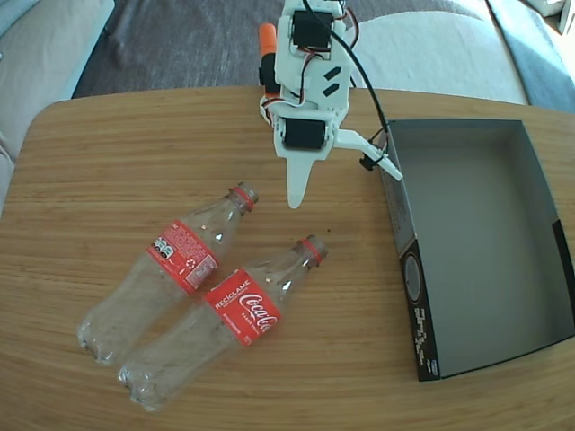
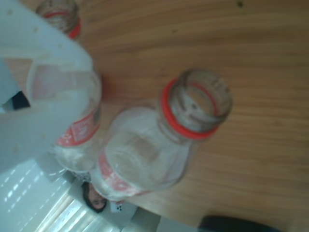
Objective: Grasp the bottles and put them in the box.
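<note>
two bottles (image 1: 193, 256) (image 1: 244, 310) lie side by side below the parted, empty jaws.

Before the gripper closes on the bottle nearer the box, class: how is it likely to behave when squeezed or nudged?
The bottle nearer the box looks empty and capless, so it is probably light and may dent under the fingers. It lies on its round side on the bare table, so a nudge would likely roll it. Its clear plastic may be slippery.
</note>
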Robot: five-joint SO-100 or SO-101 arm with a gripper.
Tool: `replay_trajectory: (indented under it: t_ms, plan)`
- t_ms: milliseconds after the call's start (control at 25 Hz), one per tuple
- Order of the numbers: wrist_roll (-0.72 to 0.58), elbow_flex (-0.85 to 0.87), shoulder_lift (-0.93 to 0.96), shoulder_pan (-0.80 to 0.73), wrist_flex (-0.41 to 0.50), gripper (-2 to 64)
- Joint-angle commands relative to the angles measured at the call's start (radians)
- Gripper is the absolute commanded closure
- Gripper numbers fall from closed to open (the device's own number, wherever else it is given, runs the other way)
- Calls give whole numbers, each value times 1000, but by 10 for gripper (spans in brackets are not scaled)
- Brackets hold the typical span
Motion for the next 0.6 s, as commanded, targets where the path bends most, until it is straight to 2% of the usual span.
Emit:
replay_trajectory:
  t_ms: [0,560]
  plan:
    - [-2,-6,6,0,-9,618]
    - [2,-6,6,-3,-9,618]
